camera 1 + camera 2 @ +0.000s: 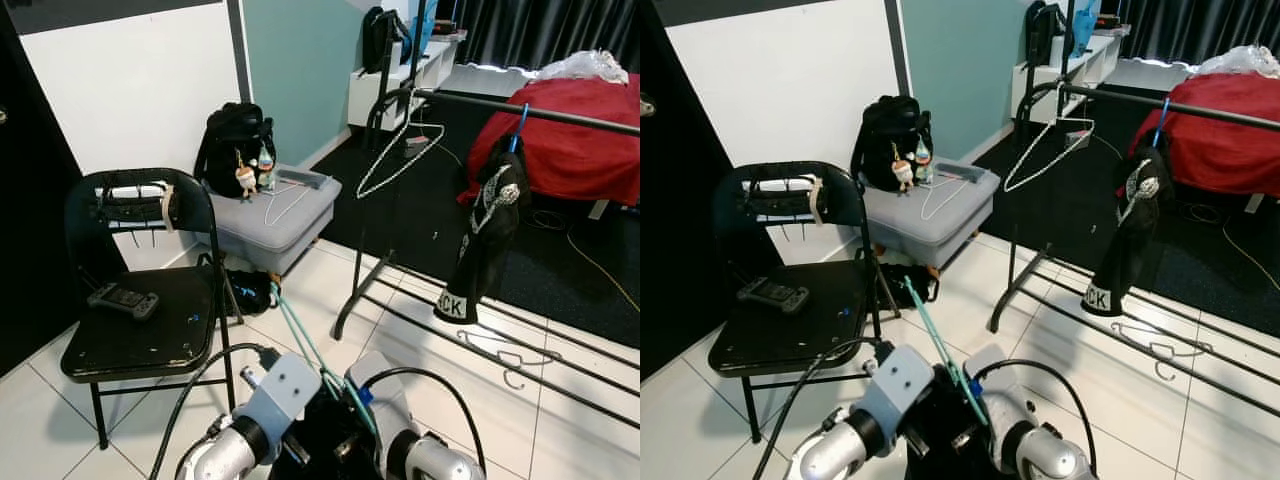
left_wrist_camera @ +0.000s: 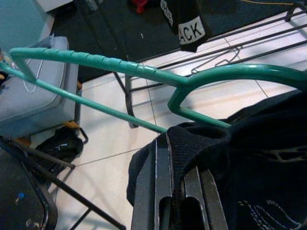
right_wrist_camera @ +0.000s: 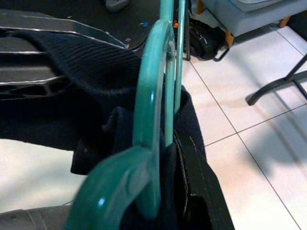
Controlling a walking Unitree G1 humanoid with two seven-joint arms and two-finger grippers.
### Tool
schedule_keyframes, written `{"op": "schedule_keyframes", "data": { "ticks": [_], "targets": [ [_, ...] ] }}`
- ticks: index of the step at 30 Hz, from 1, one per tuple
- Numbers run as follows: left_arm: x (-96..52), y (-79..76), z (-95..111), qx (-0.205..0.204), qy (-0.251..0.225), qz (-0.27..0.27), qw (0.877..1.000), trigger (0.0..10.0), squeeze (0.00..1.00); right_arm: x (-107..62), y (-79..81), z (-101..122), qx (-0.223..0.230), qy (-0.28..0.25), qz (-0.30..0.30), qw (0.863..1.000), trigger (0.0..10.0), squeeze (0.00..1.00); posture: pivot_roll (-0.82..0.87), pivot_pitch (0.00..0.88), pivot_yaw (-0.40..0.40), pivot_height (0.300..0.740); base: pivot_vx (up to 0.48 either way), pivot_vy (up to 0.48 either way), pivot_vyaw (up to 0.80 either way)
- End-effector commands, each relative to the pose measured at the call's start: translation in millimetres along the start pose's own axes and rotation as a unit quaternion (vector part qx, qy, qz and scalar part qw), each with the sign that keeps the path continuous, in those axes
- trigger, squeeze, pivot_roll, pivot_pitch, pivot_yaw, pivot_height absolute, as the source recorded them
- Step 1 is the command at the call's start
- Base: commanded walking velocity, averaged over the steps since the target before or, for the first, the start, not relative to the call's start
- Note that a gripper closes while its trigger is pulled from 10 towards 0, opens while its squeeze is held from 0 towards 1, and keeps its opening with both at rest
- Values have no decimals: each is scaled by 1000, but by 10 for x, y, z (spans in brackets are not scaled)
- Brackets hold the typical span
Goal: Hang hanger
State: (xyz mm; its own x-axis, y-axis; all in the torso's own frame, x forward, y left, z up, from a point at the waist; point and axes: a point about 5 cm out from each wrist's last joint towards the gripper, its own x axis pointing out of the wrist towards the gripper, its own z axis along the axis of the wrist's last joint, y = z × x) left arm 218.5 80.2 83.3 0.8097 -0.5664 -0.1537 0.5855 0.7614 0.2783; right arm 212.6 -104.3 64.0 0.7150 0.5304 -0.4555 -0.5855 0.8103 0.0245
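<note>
Low in front of me a green hanger (image 1: 300,335) points up and away, its neck buried in a black garment (image 2: 259,158). In the left wrist view my left gripper (image 2: 175,139) is shut on the garment's ribbed collar just under the green hanger (image 2: 120,64). My right gripper (image 3: 168,143) holds the green hanger (image 3: 153,86) near its hook, with black fabric wrapped around its fingers. Ahead to the right runs the black clothes rack rail (image 1: 540,112). On it hang a white wire hanger (image 1: 400,150) and a blue hanger carrying a black garment (image 1: 490,230).
A black folding chair (image 1: 190,345) with a game controller (image 1: 122,298) on its seat stands close on my left. Behind it is a grey ottoman (image 1: 300,220) with a black backpack (image 1: 232,140). A wire hanger (image 1: 510,365) lies on the rack's base bars. A red bed (image 1: 580,130) is behind the rack.
</note>
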Motion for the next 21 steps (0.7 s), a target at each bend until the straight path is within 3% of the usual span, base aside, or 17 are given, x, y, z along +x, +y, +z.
{"op": "schedule_keyframes", "data": {
  "ticks": [1,21],
  "targets": [
    [0,6,8,12,-6,-10,1000,10000,0,25,2,18,-1,-6,3,1000,10000,0,-140,0,2,740,0,0,0],
    [-25,45,-8,18,-10,-7,1000,10000,0,54,28,18,4,-8,2,1000,10000,0,-128,0,6,740,0,0,0]
  ]
}}
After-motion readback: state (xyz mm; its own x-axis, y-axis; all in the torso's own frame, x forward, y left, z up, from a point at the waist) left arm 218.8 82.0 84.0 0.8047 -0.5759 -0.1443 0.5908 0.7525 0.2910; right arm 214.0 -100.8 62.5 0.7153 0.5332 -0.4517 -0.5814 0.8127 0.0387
